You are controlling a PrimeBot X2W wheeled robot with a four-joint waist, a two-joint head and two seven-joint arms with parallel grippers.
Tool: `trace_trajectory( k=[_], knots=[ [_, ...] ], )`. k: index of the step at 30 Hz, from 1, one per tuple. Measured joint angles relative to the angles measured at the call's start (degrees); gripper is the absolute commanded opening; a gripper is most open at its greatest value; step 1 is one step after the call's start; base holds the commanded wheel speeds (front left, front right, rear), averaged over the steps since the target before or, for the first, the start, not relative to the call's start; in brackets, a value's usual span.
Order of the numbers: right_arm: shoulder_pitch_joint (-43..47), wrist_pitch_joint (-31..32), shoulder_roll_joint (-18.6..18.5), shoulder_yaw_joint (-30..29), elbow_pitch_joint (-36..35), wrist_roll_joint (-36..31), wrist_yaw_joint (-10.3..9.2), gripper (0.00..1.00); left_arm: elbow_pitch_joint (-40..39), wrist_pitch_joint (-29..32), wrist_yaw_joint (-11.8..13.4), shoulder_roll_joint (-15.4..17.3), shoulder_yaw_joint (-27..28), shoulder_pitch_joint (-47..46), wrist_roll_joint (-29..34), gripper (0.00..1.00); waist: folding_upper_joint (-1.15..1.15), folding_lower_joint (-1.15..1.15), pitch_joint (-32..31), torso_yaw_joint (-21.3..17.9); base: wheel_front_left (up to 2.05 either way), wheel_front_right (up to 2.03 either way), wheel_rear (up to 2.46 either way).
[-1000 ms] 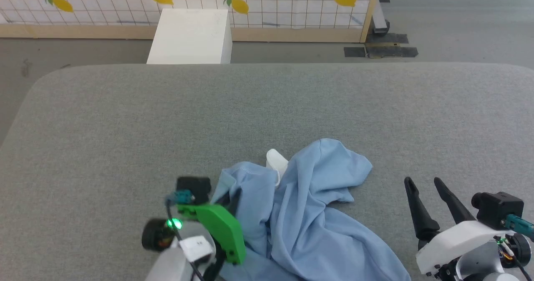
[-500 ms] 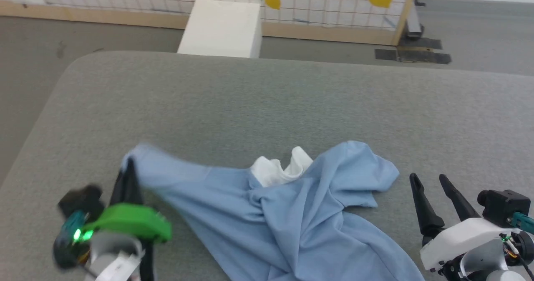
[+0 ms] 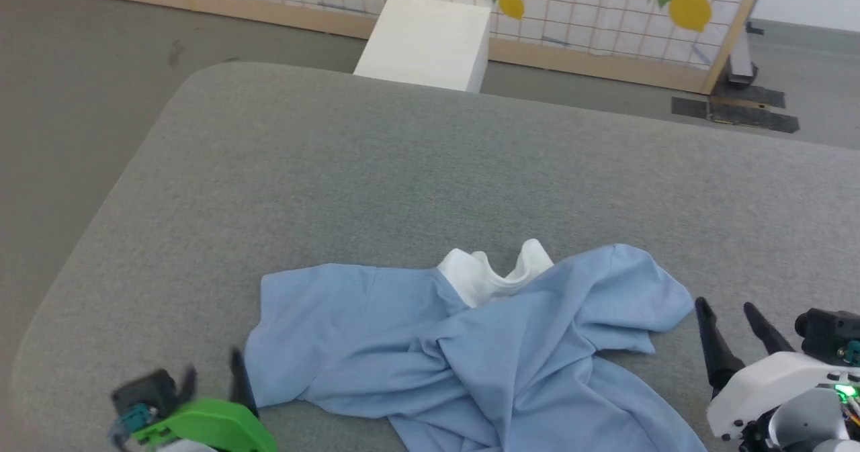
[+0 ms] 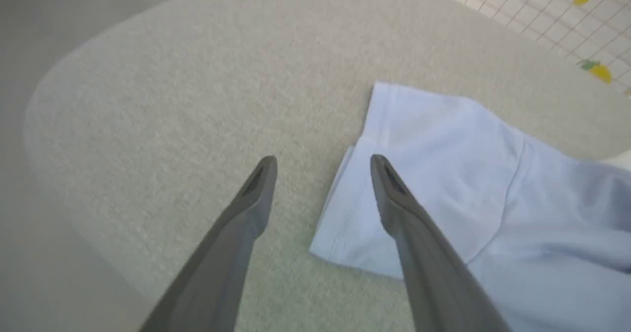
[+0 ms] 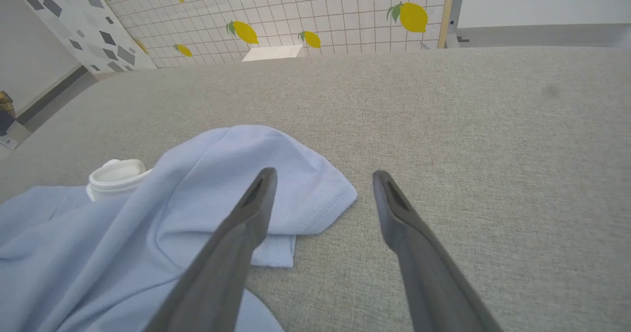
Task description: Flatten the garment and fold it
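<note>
Grey fabric is covering the desk (image 3: 403, 170), and both grippers are poised at its near edge. The left gripper (image 3: 213, 381) is holding its fingers spread with nothing between them, just beside the hemmed left end of the garment (image 3: 470, 344). The right gripper (image 3: 725, 307) is also spreading its fingers, empty, by the garment's right end. The light-blue garment is lying crumpled across the desk's near middle, its white section (image 3: 490, 274) poking up at the far edge. Beyond the desk, a white box (image 3: 426, 39) is standing before a lemon-printed screen (image 3: 605, 15).
</note>
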Motion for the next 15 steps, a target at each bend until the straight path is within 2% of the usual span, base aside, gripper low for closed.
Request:
trace_trajectory(
  k=[3,5,10,15],
  knots=[
    [-1.2,0.25,0.0,-1.05,0.47,-2.22,0.0,1.0,-3.02,-9.57,-0.71,0.15,0.66,-1.0,1.2,1.0,0.0,0.0,0.36,0.77,0.0,0.0,0.0],
    [-2.88,0.41,-0.01,-1.33,1.47,-4.08,0.0,1.0,-3.28,-12.76,-1.04,0.12,0.53,-1.45,1.99,1.0,0.0,0.0,0.74,1.07,0.0,0.0,0.0],
    [-9.4,3.71,0.01,-1.38,7.88,-8.59,0.0,1.0,-5.14,-15.85,-2.42,-0.36,0.23,-3.15,2.86,1.0,0.0,0.0,2.27,1.34,0.0,0.0,0.0],
    [-14.89,12.49,0.01,-2.26,15.25,-13.19,0.0,1.0,-7.11,-16.11,-3.87,-1.51,-0.25,-5.64,4.94,1.0,0.0,0.0,4.51,1.88,0.0,0.0,0.0]
  ],
)
